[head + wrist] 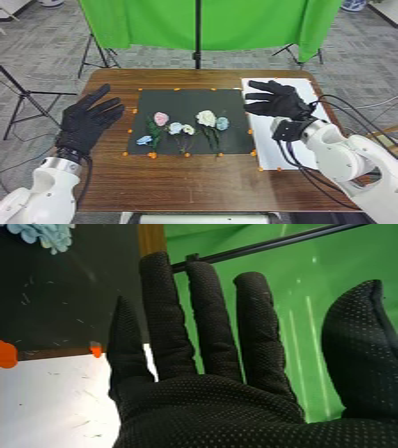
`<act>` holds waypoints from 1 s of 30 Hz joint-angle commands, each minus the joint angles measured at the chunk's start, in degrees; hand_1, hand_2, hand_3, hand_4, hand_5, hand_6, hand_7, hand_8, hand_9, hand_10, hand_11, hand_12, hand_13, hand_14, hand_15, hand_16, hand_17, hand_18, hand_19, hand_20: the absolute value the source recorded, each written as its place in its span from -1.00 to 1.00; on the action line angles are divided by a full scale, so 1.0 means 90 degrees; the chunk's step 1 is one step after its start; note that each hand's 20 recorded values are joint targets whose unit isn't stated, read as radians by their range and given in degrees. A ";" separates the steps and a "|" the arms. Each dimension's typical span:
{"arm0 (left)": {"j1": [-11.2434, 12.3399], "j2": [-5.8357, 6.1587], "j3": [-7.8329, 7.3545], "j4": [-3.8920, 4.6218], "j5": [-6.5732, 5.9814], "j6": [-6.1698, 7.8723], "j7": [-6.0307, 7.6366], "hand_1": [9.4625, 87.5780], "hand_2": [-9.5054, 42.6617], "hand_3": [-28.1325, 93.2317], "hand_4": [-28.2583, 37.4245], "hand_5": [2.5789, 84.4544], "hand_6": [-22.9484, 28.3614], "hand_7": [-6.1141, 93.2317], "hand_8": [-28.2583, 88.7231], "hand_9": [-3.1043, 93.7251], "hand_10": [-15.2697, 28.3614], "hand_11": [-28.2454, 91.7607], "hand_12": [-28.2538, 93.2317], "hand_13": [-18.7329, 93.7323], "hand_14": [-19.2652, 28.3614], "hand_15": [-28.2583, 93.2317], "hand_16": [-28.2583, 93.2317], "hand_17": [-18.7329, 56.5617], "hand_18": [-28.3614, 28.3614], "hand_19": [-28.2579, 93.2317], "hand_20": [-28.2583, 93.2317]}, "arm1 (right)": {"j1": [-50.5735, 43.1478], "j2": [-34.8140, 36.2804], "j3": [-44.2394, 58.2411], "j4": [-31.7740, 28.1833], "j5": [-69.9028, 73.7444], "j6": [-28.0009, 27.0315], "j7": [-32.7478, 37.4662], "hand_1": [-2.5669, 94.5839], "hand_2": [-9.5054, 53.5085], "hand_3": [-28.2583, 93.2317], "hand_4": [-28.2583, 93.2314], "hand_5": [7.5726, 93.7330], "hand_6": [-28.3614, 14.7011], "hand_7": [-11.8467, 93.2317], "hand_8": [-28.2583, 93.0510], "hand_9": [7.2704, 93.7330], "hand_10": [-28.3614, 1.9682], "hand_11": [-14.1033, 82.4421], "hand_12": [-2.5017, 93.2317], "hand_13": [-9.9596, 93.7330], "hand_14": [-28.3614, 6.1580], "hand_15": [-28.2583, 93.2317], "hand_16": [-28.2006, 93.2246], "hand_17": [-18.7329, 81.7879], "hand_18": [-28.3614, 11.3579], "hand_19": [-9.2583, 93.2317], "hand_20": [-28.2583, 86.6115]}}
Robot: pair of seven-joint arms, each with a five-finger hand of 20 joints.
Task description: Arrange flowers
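On a dark mat (182, 100) in the head view lie several artificial flowers: a pink one (161, 118), small white ones (176, 128), a larger white one (206, 118), a light blue one (222, 123) and another blue one (144, 140) at the lower left. My right hand (282, 105) is over the white sheet, right of the flowers, open and holding nothing. Left of the mat, my left hand (80, 120) is open and empty. In the right wrist view my right hand (209, 399) has straight fingers, with a blue flower (49, 233) farther off on the mat.
A white sheet (271, 152) lies on the right of the brown table (178, 185). Orange markers (152, 155) line the mat's edges. Behind the table hang a green cloth (155, 25) and a black pole (198, 35); tripods stand around.
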 commanded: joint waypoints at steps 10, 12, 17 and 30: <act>0.0022 -0.0008 0.0028 -0.0035 -0.0082 0.0076 0.0033 -0.65 -0.38 0.75 -0.86 -0.23 0.16 -0.56 -0.70 -0.26 0.63 -0.08 -0.34 -0.25 0.97 0.25 -0.65 -0.77 0.92 0.35 -0.28 | 0.0001 -0.0029 -0.0028 -0.0023 -0.0077 0.0049 -0.0004 -0.56 -0.51 0.78 -1.00 -0.04 0.45 -0.46 -0.76 0.10 0.06 -0.47 -0.69 0.05 -0.36 0.05 -0.33 -0.56 -0.66 0.14 -0.22; 0.0008 -0.0014 0.0026 -0.0033 -0.0079 0.0085 0.0013 -0.65 -0.38 0.75 -0.86 -0.23 0.16 -0.56 -0.70 -0.26 0.63 -0.08 -0.34 -0.25 0.96 0.25 -0.65 -0.77 0.92 0.35 -0.28 | 0.0023 -0.0025 -0.0054 -0.0019 -0.0012 0.0055 -0.0020 -0.56 -0.51 0.77 -1.00 -0.04 0.45 -0.45 -0.76 0.10 0.06 -0.47 -0.69 0.05 -0.36 0.05 -0.33 -0.56 -0.66 0.14 -0.22; 0.0004 -0.0011 0.0021 -0.0035 -0.0082 0.0087 -0.0004 -0.64 -0.38 0.75 -0.86 -0.23 0.16 -0.56 -0.70 -0.25 0.63 -0.08 -0.35 -0.25 0.97 0.25 -0.66 -0.77 0.92 0.35 -0.28 | 0.0060 0.0000 -0.0094 0.0001 -0.0014 0.0075 -0.0012 -0.56 -0.51 0.77 -1.00 -0.04 0.45 -0.45 -0.76 0.10 0.06 -0.47 -0.69 0.05 -0.36 0.05 -0.33 -0.56 -0.66 0.14 -0.21; -0.0055 -0.0032 0.0028 -0.0011 -0.0049 0.0055 -0.0157 -0.65 -0.38 0.75 -0.86 -0.23 0.16 -0.56 -0.70 -0.26 0.63 -0.08 -0.35 -0.25 0.97 0.26 -0.66 -0.77 0.92 0.35 -0.28 | -0.0038 0.0020 -0.0108 -0.0060 -0.0046 0.0224 -0.0041 -0.56 -0.51 0.78 -1.00 -0.03 0.45 -0.45 -0.76 0.11 0.06 -0.47 -0.69 0.05 -0.35 0.05 -0.33 -0.56 -0.66 0.14 -0.22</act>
